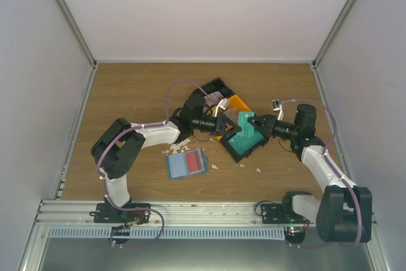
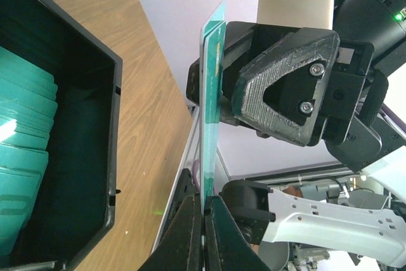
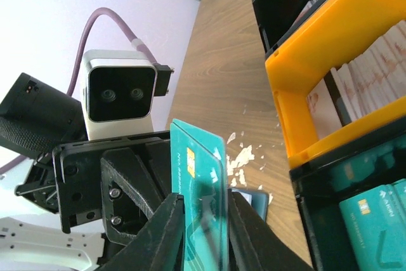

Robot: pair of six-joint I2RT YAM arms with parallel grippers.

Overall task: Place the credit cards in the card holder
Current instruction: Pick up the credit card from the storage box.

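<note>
Both grippers meet in mid-air over the trays, holding teal-green credit cards (image 1: 245, 120) roughly flat between them. My left gripper (image 1: 235, 124) is shut on one end of the cards, seen edge-on in the left wrist view (image 2: 211, 93), its jaws (image 2: 203, 204) pinching the faces. My right gripper (image 1: 254, 120) has its fingers (image 3: 202, 204) partly open around the cards (image 3: 200, 176), which look like two stacked together. The blue-teal card holder (image 1: 186, 163) lies open on the table with a red card on it, and a corner shows in the right wrist view (image 3: 254, 196).
Below the grippers is a black tray (image 1: 223, 146) full of teal cards (image 2: 22, 131) (image 3: 374, 220). An orange tray (image 1: 240, 101) (image 3: 298, 93) holds whitish cards, with another black tray (image 1: 216, 85) behind it. Torn white scraps (image 1: 181, 144) lie near the holder.
</note>
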